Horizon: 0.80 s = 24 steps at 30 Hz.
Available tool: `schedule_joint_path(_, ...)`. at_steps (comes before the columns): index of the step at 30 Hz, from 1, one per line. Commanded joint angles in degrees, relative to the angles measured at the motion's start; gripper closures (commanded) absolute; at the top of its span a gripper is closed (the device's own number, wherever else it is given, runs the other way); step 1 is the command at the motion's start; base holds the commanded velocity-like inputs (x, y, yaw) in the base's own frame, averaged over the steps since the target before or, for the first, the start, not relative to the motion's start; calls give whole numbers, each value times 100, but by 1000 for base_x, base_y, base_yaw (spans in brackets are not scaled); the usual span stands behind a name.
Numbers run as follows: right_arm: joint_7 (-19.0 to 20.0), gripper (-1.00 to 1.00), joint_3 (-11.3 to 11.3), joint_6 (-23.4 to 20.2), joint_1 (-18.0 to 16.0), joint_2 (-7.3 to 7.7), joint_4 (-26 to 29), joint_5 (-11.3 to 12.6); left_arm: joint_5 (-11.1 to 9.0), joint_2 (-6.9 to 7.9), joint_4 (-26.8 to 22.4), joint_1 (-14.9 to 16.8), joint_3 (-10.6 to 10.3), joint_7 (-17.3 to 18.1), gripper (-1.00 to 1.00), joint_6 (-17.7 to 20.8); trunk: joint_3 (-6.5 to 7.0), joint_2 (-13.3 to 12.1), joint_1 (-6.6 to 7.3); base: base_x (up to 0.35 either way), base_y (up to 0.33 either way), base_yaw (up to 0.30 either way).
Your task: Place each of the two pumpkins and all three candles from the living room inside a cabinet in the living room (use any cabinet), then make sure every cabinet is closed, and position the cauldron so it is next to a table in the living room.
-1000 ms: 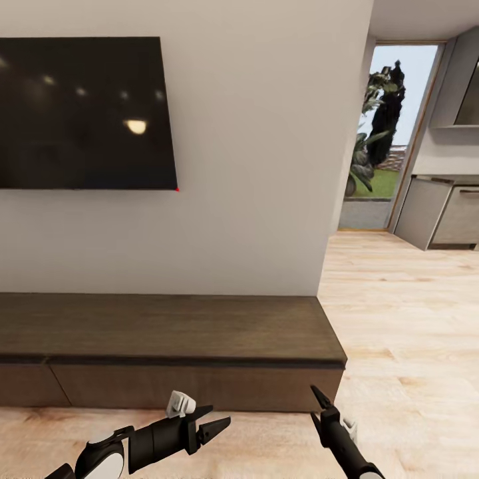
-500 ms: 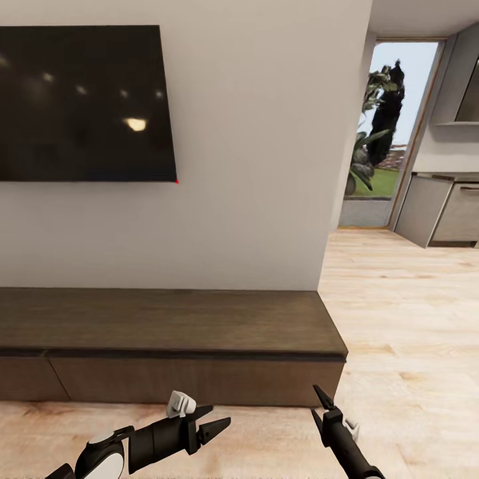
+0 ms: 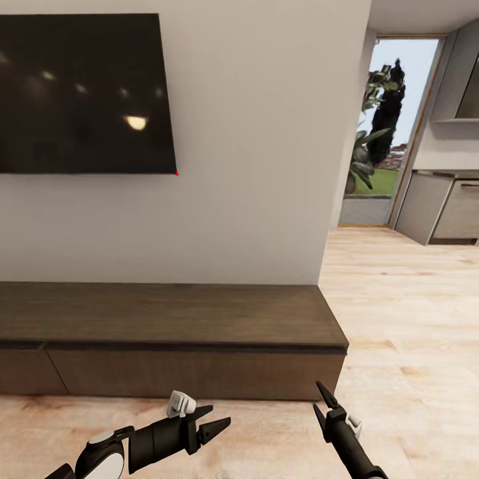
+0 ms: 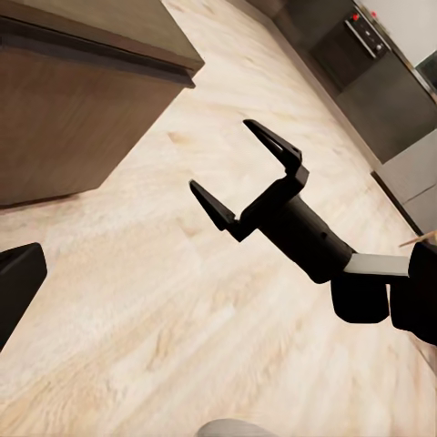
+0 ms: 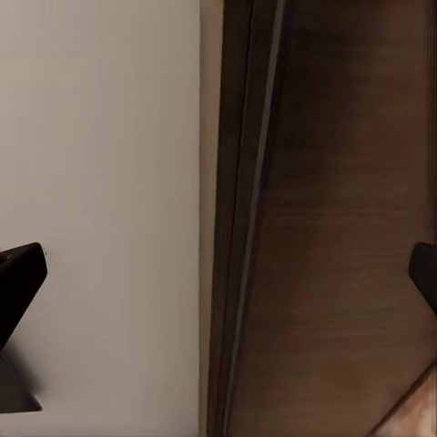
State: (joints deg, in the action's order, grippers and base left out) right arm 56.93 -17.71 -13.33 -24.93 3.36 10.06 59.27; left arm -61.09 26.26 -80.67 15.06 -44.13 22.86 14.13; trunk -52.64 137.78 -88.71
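Observation:
The long, low dark brown cabinet [image 3: 166,316] runs along the wall, and its flat drawer fronts [image 3: 186,372] are shut. My left gripper [image 3: 219,414] hovers low over the floor in front of it, open and empty. My right gripper [image 3: 317,396] is near the cabinet's right end, also open and empty; the left wrist view shows it [image 4: 221,155] with its jaws spread. The right wrist view looks at the cabinet [image 5: 346,228] from close up, between two spread fingertips [image 5: 18,273]. The pumpkins, candles and cauldron are out of view.
A large black TV [image 3: 80,93] hangs on the white wall above the cabinet. Light wooden floor [image 3: 399,319] stretches to the right toward a glass door with plants [image 3: 382,133] and grey kitchen units [image 3: 452,213].
The whole head view has shifted, so the cabinet and TV sit a little higher in the picture: the camera moved. Both grippers keep nearly the same pose and stay open.

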Motion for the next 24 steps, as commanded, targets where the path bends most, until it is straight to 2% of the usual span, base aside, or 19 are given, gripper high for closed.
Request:
schedule_joint_path(1, 15, -100, 11, -56, -3, 3, -4, 57, -61, 3, -2, 6, -7, 2, -100, 37, -24, 44, -21, 0, 0, 0)
schedule_joint_path(9, 17, -100, 11, -56, -3, 6, -4, 50, -61, 3, -2, 6, -6, 0, -100, 37, -168, 365, -197, 0, 0, 0)
schedule_joint_path(15, 16, -100, 11, -56, -3, 6, -4, 49, -61, 4, -3, 6, -5, 4, -100, 37, -168, 365, -197, 0, 0, 0)
schedule_joint_path(20, 28, -100, 11, -56, -3, 6, -4, 53, -61, 5, -8, 6, -6, 6, -100, 37, -259, 547, -297, 0, 0, 0)
schedule_joint_path(24, 93, -100, 10, -61, -3, 53, -6, 62, -61, 6, -11, 6, -8, 7, -100, 37, -282, 548, -300, 0, 0, 0)
